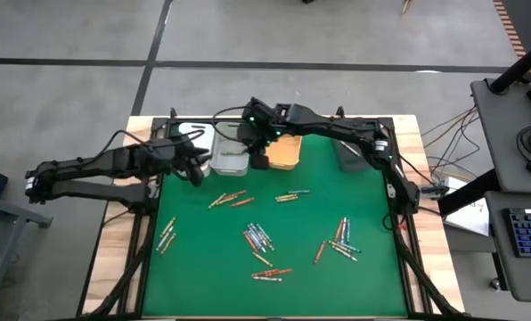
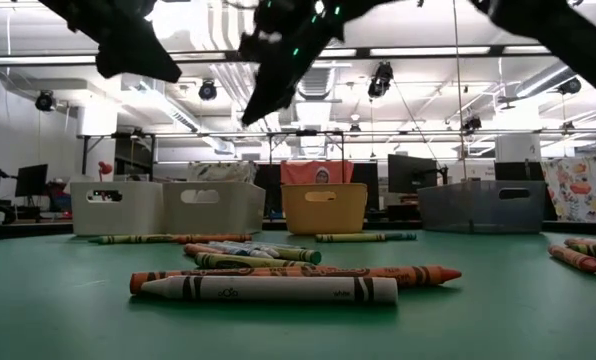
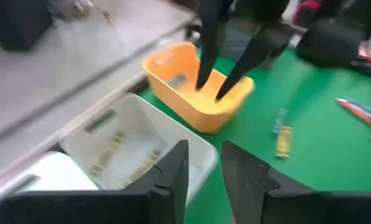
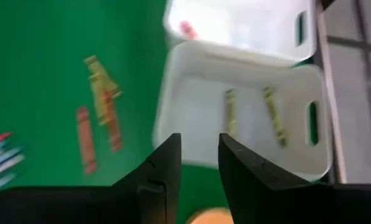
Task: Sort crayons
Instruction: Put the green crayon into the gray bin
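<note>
Mostly unsorted: crayons [image 1: 258,237] litter the green bench [image 1: 372,267] at frame centre; few sit in the bins [image 1: 231,159]. Left tool [image 1: 197,177] and right tool [image 1: 258,160] empty, slightly parted, upper centre.

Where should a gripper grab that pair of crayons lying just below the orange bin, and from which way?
Take the crayon pair at mid-length, coming straight down from above. They lie flat on the green mat, nearly side to side in the high view, so the fingers should close across the thin shafts. Green mat shows all around them, leaving finger room.
</note>
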Controlling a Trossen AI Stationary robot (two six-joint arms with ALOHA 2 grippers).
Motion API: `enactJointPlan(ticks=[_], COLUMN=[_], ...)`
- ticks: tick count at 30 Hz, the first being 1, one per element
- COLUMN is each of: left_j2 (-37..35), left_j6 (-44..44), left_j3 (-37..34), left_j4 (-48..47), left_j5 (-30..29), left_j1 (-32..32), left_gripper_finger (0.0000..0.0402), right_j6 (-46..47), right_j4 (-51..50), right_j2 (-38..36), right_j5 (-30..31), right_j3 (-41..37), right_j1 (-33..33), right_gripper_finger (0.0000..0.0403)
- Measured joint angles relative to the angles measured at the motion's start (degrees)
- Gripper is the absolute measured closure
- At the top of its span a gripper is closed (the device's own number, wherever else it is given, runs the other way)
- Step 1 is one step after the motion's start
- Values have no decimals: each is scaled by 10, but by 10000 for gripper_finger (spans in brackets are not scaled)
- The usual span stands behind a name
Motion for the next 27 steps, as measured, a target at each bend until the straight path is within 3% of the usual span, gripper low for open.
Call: enactJointPlan(ticks=[13, 24, 27], left_j2=[85, 195, 221], left_j6=[-202, -379, -402], left_j3=[0, 0, 0], left_j4=[-63, -152, -154], left_j5=[66, 79, 113], left_j1=[-106, -201, -217], left_gripper_finger=[324, 324, 324], right_j6=[14, 60, 69], right_j4=[-216, -186, -161], right_j2=[-77, -169, -196], right_j5=[-4, -2, -2], right_j3=[-18, -192, -241], right_j1=[93, 139, 143], right_gripper_finger=[310, 310, 310])
